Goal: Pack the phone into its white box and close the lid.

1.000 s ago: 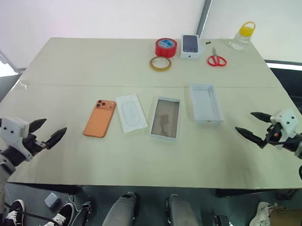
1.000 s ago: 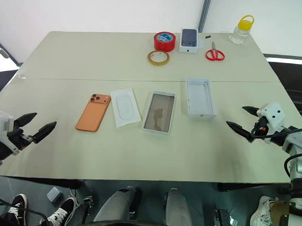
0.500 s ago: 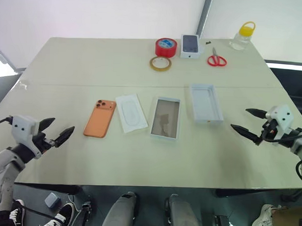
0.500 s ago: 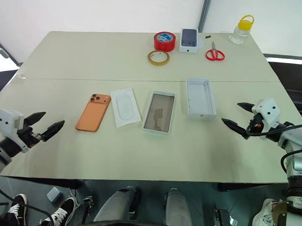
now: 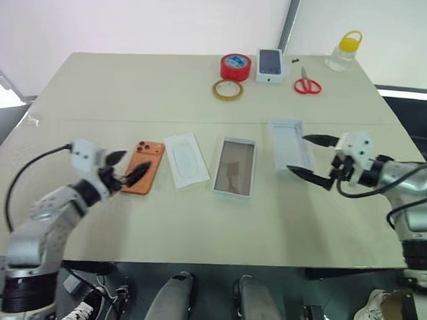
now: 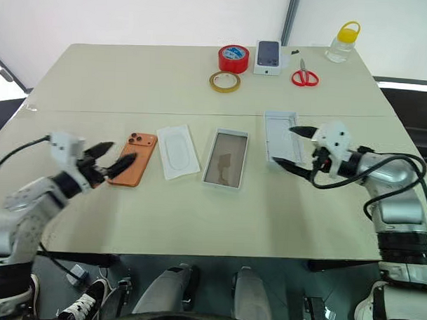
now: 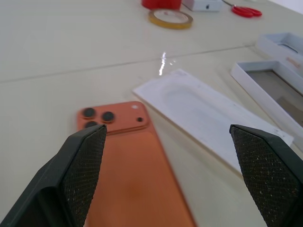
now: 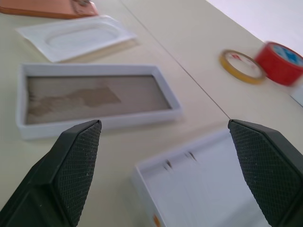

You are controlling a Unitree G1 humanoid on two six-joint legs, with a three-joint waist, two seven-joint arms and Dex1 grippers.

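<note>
On the tabletop, the phone lies face down beside the released left claw; the released right claw hovers at the lid, near the white box.

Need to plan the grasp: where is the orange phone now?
The phone lies flat on the table's left side, beside the white card insert, at the open left pincer.

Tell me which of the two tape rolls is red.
The red roll is the taller one, beside the small white carton. The other roll, nearer the robot, is flat and yellowish.
</note>
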